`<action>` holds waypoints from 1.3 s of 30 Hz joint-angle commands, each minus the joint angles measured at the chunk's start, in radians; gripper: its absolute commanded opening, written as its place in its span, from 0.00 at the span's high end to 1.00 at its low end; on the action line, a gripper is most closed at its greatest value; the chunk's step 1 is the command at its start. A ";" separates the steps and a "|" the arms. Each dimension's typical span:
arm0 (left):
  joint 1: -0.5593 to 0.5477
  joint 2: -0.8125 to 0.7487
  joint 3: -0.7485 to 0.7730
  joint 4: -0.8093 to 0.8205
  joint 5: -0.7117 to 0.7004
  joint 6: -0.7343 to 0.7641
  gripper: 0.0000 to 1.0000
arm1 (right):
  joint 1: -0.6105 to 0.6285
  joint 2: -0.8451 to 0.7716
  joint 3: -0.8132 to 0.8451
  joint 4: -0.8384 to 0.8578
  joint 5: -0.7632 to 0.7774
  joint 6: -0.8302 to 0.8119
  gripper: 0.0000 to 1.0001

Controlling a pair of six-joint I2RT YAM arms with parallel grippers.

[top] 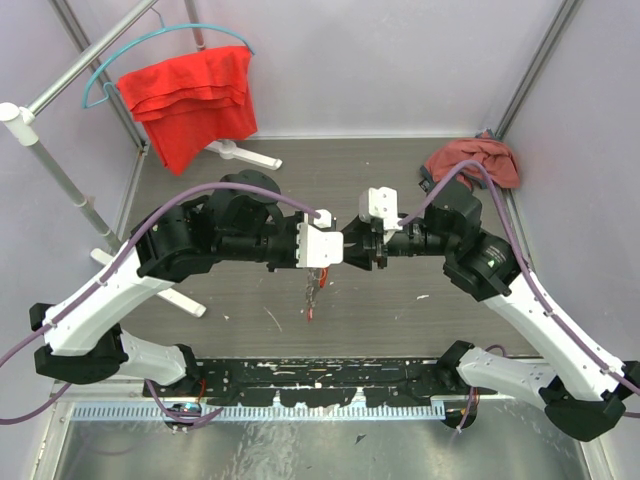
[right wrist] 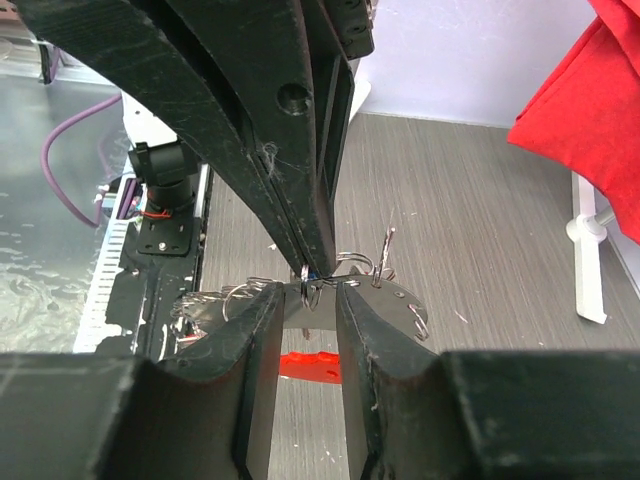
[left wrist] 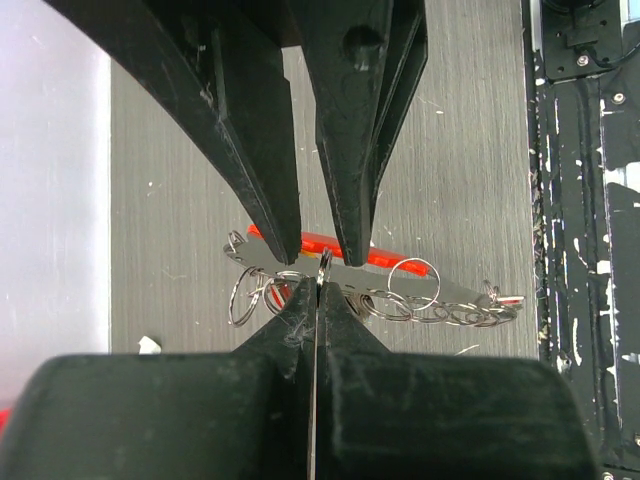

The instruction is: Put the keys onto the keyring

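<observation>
My left gripper (top: 338, 252) (left wrist: 320, 285) is shut on the thin wire loop of the keyring (left wrist: 323, 262) (right wrist: 312, 290). A flat silvery plate (left wrist: 455, 290) (right wrist: 390, 300) strung with small rings, a short chain (left wrist: 440, 312) and the red-orange tag (left wrist: 390, 255) (right wrist: 310, 367) (top: 311, 312) lie below it. My right gripper (top: 352, 250) (right wrist: 308, 293) faces the left one tip to tip. Its jaws stand apart, one either side of the loop, and I see nothing clamped between them. A blue speck (right wrist: 316, 272) shows at the left fingertips. I cannot pick out the keys in the cluster.
A bright red cloth (top: 190, 100) hangs on a hanger at the back left over a white stand foot (top: 245, 153). A dull red cloth (top: 475, 160) lies in the back right corner. A black base strip (top: 330, 380) runs along the near edge.
</observation>
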 commanded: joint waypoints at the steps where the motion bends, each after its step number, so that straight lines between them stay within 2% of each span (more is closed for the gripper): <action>1: -0.003 -0.012 0.035 0.040 0.023 0.009 1.00 | 0.000 0.015 0.001 0.061 -0.026 0.011 0.67; 8: -0.003 -0.023 0.022 0.056 0.034 0.006 1.00 | -0.001 0.023 -0.003 0.091 -0.033 0.030 0.74; 13: -0.003 -0.036 0.005 0.074 0.039 0.002 1.00 | 0.000 0.023 -0.003 0.120 -0.028 0.051 0.95; 15: -0.002 -0.052 -0.012 0.103 0.037 -0.006 1.00 | 0.000 0.014 -0.004 0.134 -0.021 0.056 0.99; 18: -0.003 -0.111 -0.068 0.191 0.017 -0.024 0.85 | 0.000 -0.010 -0.005 0.157 0.005 0.058 0.99; 23: -0.003 -0.226 -0.193 0.391 -0.038 -0.055 0.72 | 0.000 -0.051 0.003 0.212 0.046 0.070 0.99; 29: -0.002 -0.320 -0.285 0.541 0.015 -0.103 0.70 | -0.001 -0.084 0.005 0.304 0.019 0.093 0.99; 39: -0.002 -0.311 -0.305 0.613 0.147 -0.165 0.69 | 0.000 -0.113 -0.001 0.460 -0.045 0.188 0.99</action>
